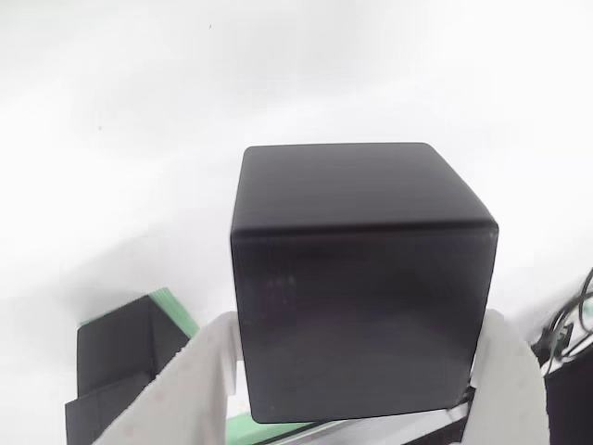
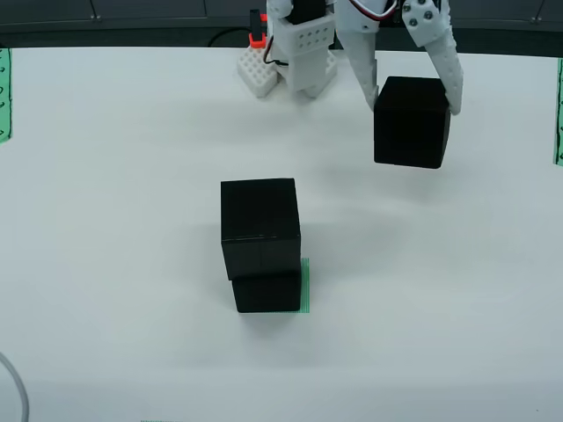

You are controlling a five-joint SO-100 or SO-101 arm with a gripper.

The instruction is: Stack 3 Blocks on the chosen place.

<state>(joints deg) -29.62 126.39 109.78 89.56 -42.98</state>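
In the overhead view, the white two-finger gripper (image 2: 412, 95) is hanging above the white table (image 2: 114, 220) near its far edge, its jaws clenched on a matte black plastic cube with rounded edges (image 2: 412, 123), one white finger (image 2: 444, 66) pressing each side of it. The cube is hanging clear of the table, with a soft shadow lying beneath it. Well apart from it, nearer the middle of the table, two more black cubes are sitting as a stack (image 2: 261, 242), the upper one resting on the lower and overhanging it slightly toward the left of that view. The stack is standing on the flat green-and-white striped square patch (image 2: 305, 286), of which a thin edge is peeking out at the stack's right (the rest is lying hidden under the cubes). In the gripper-mounted view, the held cube (image 1: 361, 297) is sitting close to the lens between the two white fingers (image 1: 181, 389), while the stack (image 1: 116, 366) and a strip of the green patch (image 1: 181, 311) are showing at lower left.
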